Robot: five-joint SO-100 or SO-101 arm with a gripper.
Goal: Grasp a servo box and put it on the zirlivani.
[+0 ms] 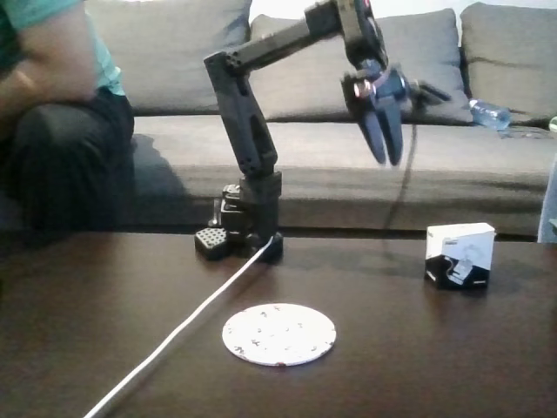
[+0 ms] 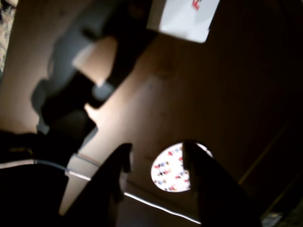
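- End effector (image 1: 389, 157) hangs high above the tabletop (image 1: 104, 305), fingers slightly apart, holding nothing.
- Servo box (image 1: 460, 254) sits right of the disc (image 1: 278, 334), well apart, awaiting pickup.

In the fixed view the zirlivani (image 1: 278, 334) lies on the table (image 1: 104, 287) near its front edge. The servo box (image 1: 460, 255) stands well apart, toward the right edge. The arm's base (image 1: 242, 233) sits by the back edge, behind the zirlivani.

living room, grey sofa (image 1: 348, 104), dark table (image 1: 104, 296)
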